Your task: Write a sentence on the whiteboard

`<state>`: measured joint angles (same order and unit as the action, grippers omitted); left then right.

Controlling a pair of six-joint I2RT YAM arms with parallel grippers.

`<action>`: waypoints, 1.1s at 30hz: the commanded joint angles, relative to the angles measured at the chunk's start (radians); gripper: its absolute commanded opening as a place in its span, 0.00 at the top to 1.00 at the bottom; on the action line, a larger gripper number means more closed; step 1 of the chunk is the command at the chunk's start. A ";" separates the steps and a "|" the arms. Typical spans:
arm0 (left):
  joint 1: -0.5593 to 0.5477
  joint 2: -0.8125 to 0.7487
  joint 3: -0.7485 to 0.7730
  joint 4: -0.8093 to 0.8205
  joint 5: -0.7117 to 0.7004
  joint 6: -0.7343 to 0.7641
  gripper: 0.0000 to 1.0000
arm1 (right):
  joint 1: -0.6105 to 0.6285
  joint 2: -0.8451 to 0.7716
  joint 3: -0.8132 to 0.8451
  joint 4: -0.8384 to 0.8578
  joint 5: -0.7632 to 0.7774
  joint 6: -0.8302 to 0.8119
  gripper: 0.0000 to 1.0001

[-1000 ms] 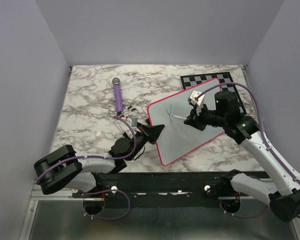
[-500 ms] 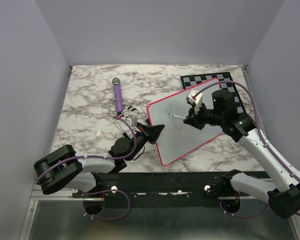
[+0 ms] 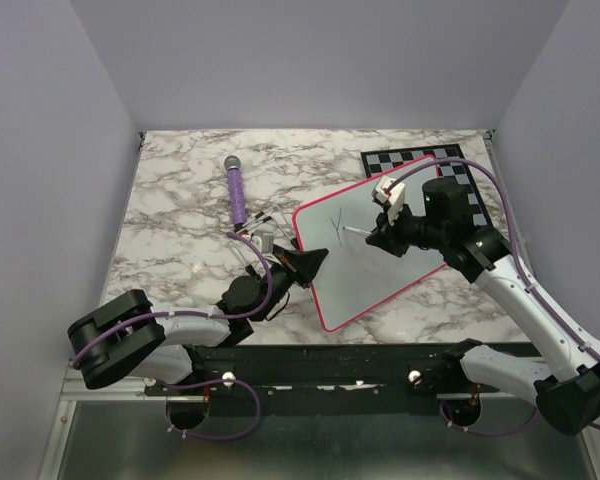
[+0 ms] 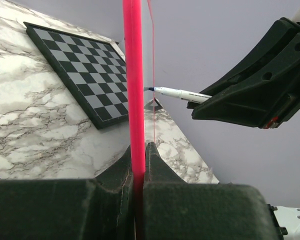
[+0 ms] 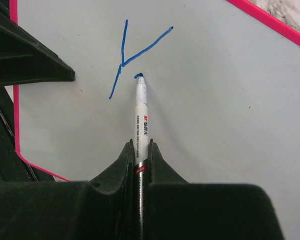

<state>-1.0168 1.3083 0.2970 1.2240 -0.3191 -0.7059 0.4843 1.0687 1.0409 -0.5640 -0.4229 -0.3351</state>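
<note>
The whiteboard [image 3: 375, 270] is held over the worktop [image 3: 180, 200], its rim clamped in the left jaws; the marker [image 5: 141, 107], gripped in the right jaws, should be pressed lightly beside the blue Y [image 5: 124, 57]

Pink-rimmed white rectangular whiteboard [image 3: 380, 275] is clamped at left edge by left gripper [image 3: 310, 262]; white marker [image 3: 355, 233] is held to it by right gripper [image 3: 377, 238], tip beside blue Y-shaped stroke [image 3: 335, 228].

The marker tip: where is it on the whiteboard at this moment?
In the right wrist view the marker, shut in the right gripper, has its tip on the whiteboard, just right of and slightly below the fork of the blue Y.
</note>
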 commanded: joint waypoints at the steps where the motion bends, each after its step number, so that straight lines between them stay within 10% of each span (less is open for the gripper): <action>1: -0.005 0.003 -0.010 -0.003 -0.003 0.091 1.00 | -0.007 -0.004 0.002 0.041 0.075 0.025 1.00; 33: -0.005 0.003 -0.010 -0.004 -0.005 0.097 1.00 | -0.018 -0.001 -0.001 -0.040 -0.086 -0.042 1.00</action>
<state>-1.0168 1.3056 0.2947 1.2243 -0.3199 -0.7021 0.4690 1.0424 0.9958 -0.5827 -0.4725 -0.3763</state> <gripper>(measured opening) 0.086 0.138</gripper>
